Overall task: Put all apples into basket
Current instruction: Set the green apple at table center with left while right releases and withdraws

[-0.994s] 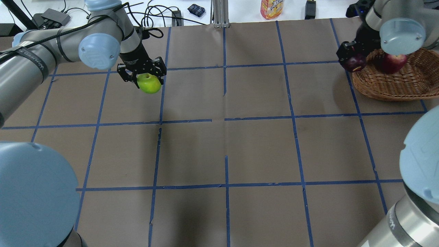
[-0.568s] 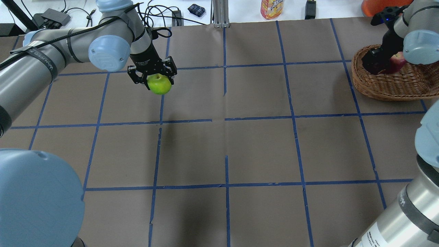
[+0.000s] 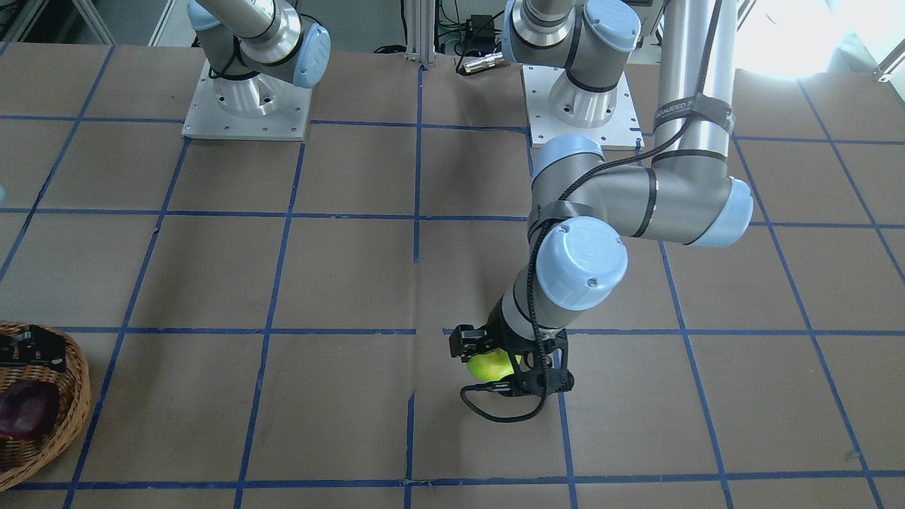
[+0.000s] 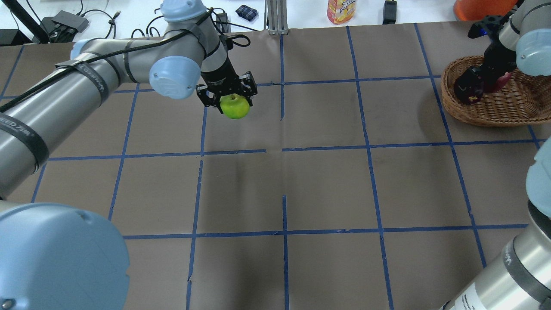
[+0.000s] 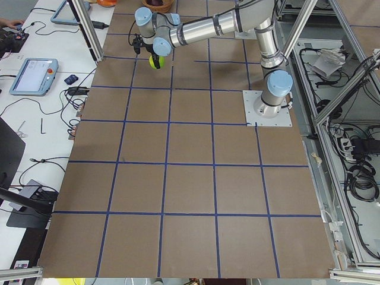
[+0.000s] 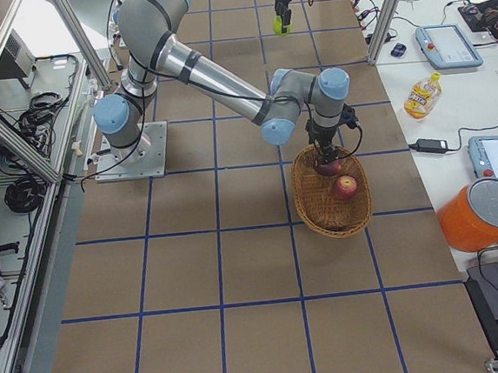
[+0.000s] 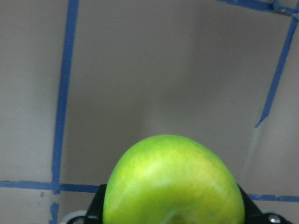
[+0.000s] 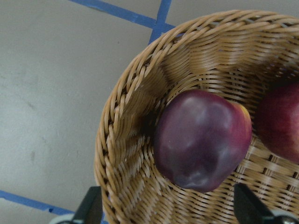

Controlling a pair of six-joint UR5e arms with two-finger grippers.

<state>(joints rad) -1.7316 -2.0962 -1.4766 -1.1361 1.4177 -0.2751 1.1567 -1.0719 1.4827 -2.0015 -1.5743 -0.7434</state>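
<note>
The yellow-green apple (image 4: 235,107) is pinched in the left end effector (image 4: 229,99) and held above the surface (image 4: 327,181), well apart from the basket (image 4: 495,114). The right end effector (image 4: 468,88) is spread over the basket, where the dark purplish apple (image 8: 201,140) and the red apple (image 8: 280,123) are lying side by side.

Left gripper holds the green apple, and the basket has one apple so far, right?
No: the basket holds two, a purplish apple and a red apple, per the right wrist view. The left gripper does hold the green apple.
</note>
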